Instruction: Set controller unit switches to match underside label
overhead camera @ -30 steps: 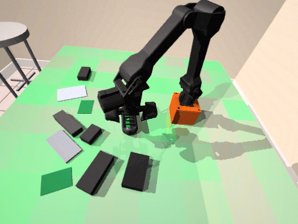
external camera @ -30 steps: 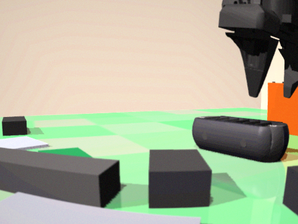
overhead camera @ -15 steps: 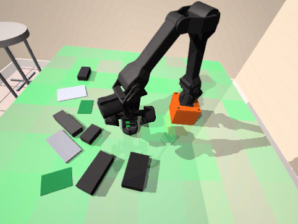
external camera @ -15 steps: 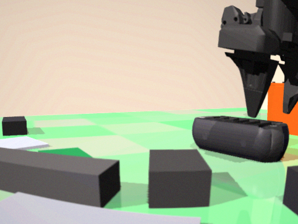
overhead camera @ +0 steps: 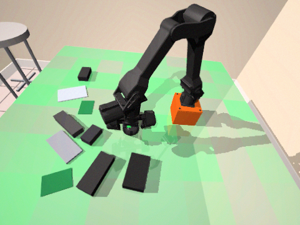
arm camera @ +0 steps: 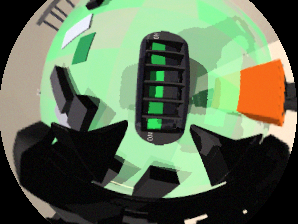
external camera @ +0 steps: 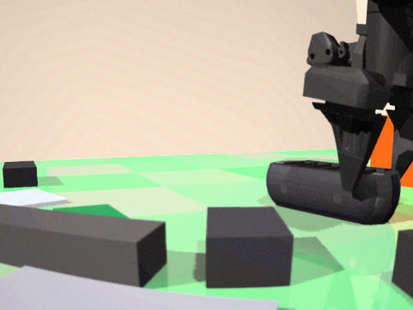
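The dark grey controller unit [overhead camera: 131, 132] [external camera: 308, 188] [arm camera: 162, 140] lies on its base, switches up. The wrist view shows its row of six rockers with green on their left halves; how each is tilted is hard to tell. The label is hidden underneath. My gripper [external camera: 356, 181] [arm camera: 159, 124] is wide open over the unit's near end. In the wrist view its fingertips stand on either side of the unit, with gaps. In the exterior view one finger hangs in front of the unit's side; the other shows partly at the right edge, beyond the unit. In the top view the gripper covers most of the unit.
An orange block [overhead camera: 187, 115] [arm camera: 260, 92] under the arm's base stands right of the unit. Several dark blocks [overhead camera: 91, 135] [external camera: 248, 261], pale plates [overhead camera: 64, 146] and green plates [overhead camera: 57, 182] lie left and in front. A stool [overhead camera: 12, 32] stands beyond the bench.
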{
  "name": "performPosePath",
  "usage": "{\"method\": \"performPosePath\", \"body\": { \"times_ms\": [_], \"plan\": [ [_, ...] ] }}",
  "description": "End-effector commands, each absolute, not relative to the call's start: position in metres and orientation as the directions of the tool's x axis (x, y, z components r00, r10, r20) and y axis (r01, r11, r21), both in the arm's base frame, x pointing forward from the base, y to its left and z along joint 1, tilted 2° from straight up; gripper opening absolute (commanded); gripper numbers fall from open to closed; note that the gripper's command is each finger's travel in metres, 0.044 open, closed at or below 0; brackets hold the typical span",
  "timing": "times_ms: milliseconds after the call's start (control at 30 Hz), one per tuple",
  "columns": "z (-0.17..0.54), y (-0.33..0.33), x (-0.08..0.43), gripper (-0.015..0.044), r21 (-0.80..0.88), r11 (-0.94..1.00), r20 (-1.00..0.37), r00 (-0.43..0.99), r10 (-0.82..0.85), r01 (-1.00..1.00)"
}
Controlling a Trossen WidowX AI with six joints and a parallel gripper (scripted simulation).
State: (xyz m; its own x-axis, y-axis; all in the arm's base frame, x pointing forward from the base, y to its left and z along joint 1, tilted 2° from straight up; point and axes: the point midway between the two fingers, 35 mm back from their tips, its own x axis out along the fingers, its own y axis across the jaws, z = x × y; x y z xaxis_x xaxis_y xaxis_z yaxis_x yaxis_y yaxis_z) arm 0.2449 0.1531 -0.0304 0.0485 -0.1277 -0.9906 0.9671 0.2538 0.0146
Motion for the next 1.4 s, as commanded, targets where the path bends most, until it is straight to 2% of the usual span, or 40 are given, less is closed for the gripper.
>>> {"method": "performPosePath", "body": {
  "times_ms": [0, 100, 133, 1367],
  "plan": [
    [-0.034, 0.153, 0.245, 0.0414, 0.015, 0.252, -0.990, 0.049, -0.130, 0.968],
    [-0.034, 0.153, 0.245, 0.0335, 0.015, 0.252, -0.990, 0.049, -0.130, 0.968],
    [-0.034, 0.153, 0.245, 0.0328, 0.015, 0.252, -0.990, 0.049, -0.130, 0.968],
    [-0.019, 0.145, 0.246, 0.0336, 0.015, 0.252, -0.993, 0.043, -0.106, 0.968]
  ]
}}
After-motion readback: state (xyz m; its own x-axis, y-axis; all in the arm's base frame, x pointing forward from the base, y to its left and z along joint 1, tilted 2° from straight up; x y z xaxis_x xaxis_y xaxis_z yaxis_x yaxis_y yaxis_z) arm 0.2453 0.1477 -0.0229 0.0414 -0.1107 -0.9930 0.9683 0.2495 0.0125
